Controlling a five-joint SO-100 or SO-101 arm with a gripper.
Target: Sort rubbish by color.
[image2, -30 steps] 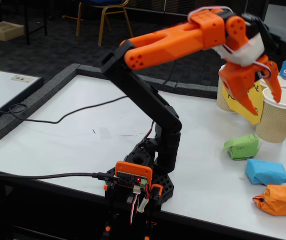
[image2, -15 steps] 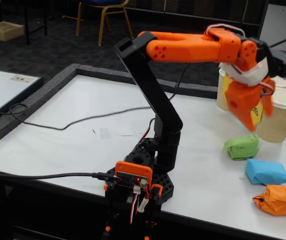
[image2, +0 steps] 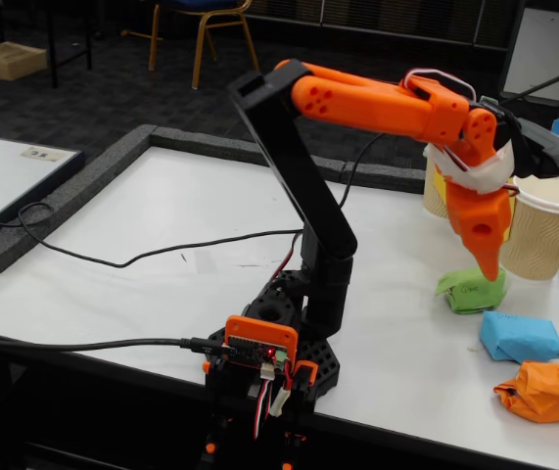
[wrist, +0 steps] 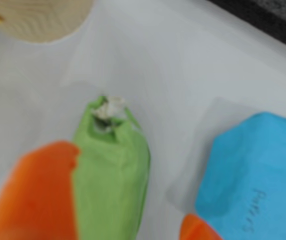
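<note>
A green crumpled paper wad (wrist: 111, 165) lies on the white table, with a torn whitish tip at its far end. My gripper (wrist: 125, 192) is open and straddles it: the left orange finger (wrist: 32, 195) is still above it, while the right fingertip (wrist: 197, 230) stands apart from it. In the fixed view the gripper (image2: 489, 269) points down at a tilt onto the green wad (image2: 470, 292). A blue wad (wrist: 255, 175) lies just to the right in the wrist view, and it also shows in the fixed view (image2: 520, 337). An orange wad (image2: 545, 391) lies near the table's front right corner.
A ribbed paper cup (image2: 545, 230) stands right behind the gripper, and a second cup (image2: 436, 186) stands further back. A cup's lower side shows at the wrist view's top left. Black cables (image2: 162, 253) cross the white table (image2: 162, 196). The arm's base (image2: 279, 343) sits at the front edge.
</note>
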